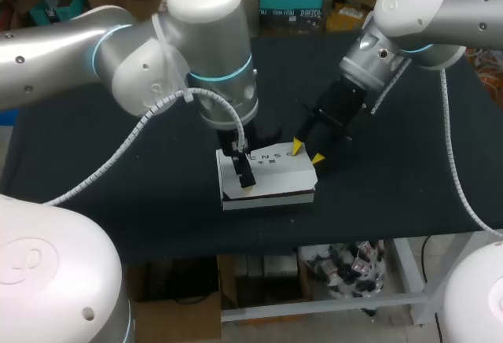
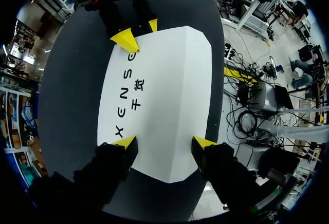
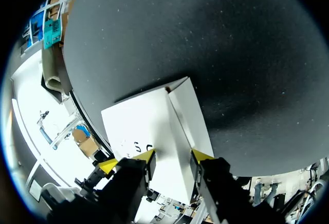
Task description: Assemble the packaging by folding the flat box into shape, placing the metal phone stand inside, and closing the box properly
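Print on one thing on the table — the top face of the white box (image 1: 271, 178).

- One row of black capital letters (image 2: 129, 88) runs along one long edge of the face.
- Two smaller black characters (image 2: 138, 94) sit beside the row's middle, toward the face's centre.
- Head view: one end of the row is hidden behind the left gripper (image 1: 244, 171). The other end stops just beside a yellow tip of the right gripper (image 1: 307, 153).
- Right wrist view: only part of the row shows, at the face's edge — an S can be made out.
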